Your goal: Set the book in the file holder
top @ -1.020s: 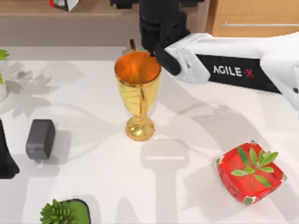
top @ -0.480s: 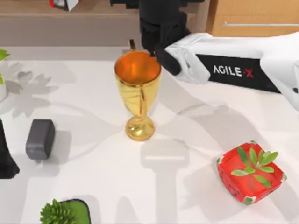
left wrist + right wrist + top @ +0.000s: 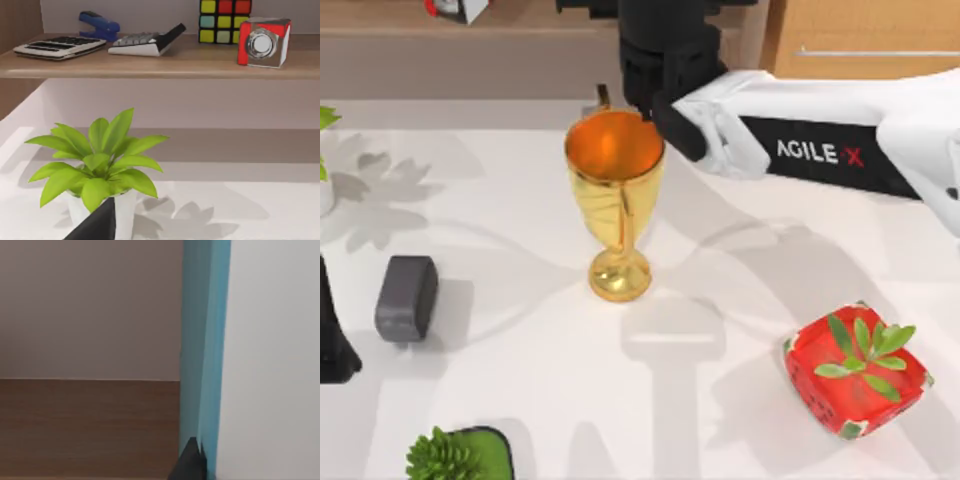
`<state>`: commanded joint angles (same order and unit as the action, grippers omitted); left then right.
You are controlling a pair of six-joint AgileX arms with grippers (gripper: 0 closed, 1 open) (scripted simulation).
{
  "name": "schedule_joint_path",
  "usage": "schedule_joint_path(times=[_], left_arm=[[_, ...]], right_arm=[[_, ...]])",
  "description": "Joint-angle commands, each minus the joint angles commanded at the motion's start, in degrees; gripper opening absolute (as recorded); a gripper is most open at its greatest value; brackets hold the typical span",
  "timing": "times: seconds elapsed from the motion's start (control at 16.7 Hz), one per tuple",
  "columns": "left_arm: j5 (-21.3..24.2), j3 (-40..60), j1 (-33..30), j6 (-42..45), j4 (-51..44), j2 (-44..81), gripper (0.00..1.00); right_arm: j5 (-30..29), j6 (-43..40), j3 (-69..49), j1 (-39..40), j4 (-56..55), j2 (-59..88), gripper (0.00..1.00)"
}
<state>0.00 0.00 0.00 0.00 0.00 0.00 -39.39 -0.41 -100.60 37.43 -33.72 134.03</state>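
Observation:
My right arm reaches across the back of the table, and its black gripper sits just behind the gold cup's rim. Up close in the right wrist view, the book stands on edge, with its light blue cover and white page side showing. One dark fingertip rests against the blue cover. From above, the book lies hidden under the arm. The file holder is hidden. My left gripper stays parked at the table's left edge.
A gold cup stands mid-table. A grey block lies at the left and a red leaf-topped box at the front right. Potted plants sit at the front left and left. The shelf holds small desk items.
The right arm's wrist has shifted very slightly to the right. Nothing else has moved.

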Motion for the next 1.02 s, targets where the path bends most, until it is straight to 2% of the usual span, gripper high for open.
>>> schedule_joint_path(times=[0.78,1.02], left_arm=[[0.0,0.0,0.0,0.0,0.0,0.0,1.00],[0.0,0.0,0.0,0.0,0.0,0.0,1.00]], right_arm=[[0.3,0.4,-1.2,0.2,2.7,-1.3,0.00],[5.5,5.1,3.3,-0.3,4.1,-6.5,0.00]])
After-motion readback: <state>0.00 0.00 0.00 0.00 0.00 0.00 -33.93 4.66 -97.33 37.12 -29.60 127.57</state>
